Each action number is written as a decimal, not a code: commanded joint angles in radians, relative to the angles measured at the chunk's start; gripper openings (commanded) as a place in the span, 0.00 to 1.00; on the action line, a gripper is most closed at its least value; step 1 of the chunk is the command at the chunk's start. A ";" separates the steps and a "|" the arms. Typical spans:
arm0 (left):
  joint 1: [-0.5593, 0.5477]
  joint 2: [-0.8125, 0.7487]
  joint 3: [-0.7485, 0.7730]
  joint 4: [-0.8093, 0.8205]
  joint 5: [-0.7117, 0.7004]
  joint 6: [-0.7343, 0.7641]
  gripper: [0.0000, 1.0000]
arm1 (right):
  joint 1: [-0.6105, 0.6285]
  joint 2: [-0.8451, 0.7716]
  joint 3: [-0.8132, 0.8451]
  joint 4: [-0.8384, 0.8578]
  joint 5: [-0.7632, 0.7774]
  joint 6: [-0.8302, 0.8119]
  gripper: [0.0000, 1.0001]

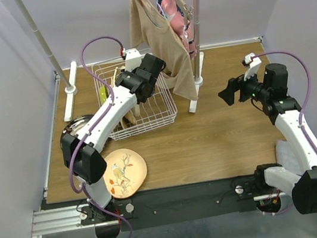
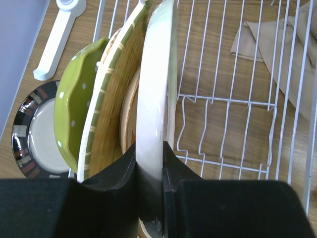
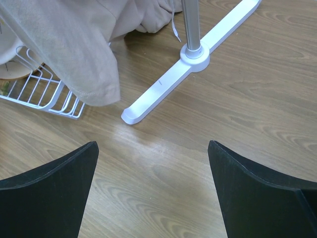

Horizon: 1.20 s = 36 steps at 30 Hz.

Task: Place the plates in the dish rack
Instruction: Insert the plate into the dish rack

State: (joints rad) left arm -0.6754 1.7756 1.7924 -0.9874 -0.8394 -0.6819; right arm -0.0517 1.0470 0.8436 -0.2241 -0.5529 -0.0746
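Left wrist view. Item: cream-green plate, upright on edge inside the dish rack, its upper rim clamped between the narrow-set left jaws.

Just beside it on its left, also on edge in the rack:
- pale plate, mostly hidden
- woven-look plate with green stripes
- lime dotted plate

Flat on the desk:
- dark-rimmed plate, just outside the rack's left side
- peach bird-painted plate, near the left arm's base and just in front of the rack

Right jaws: spread wide, holding nothing, over bare desk.

Between the right jaws and the rack stand the white foot of a clothes stand and a beige garment that hangs over the rack's near corner.

Count:
- plates: six in sight, four racked and two on the desk
- rack: one
- stand: one
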 commanded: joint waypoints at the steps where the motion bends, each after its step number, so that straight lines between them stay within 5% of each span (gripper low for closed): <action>1: -0.003 -0.044 -0.001 0.108 -0.037 -0.016 0.00 | 0.003 -0.012 -0.017 0.034 0.022 0.009 1.00; 24: 0.030 -0.117 -0.211 0.250 0.092 0.068 0.01 | 0.003 -0.010 -0.020 0.034 0.022 0.004 1.00; 36: 0.040 -0.142 -0.212 0.263 0.132 0.094 0.27 | 0.003 -0.008 -0.021 0.034 0.025 0.001 1.00</action>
State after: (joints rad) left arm -0.6407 1.7164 1.5604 -0.8005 -0.6773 -0.6006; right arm -0.0517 1.0470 0.8364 -0.2173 -0.5476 -0.0750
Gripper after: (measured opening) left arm 0.265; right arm 0.997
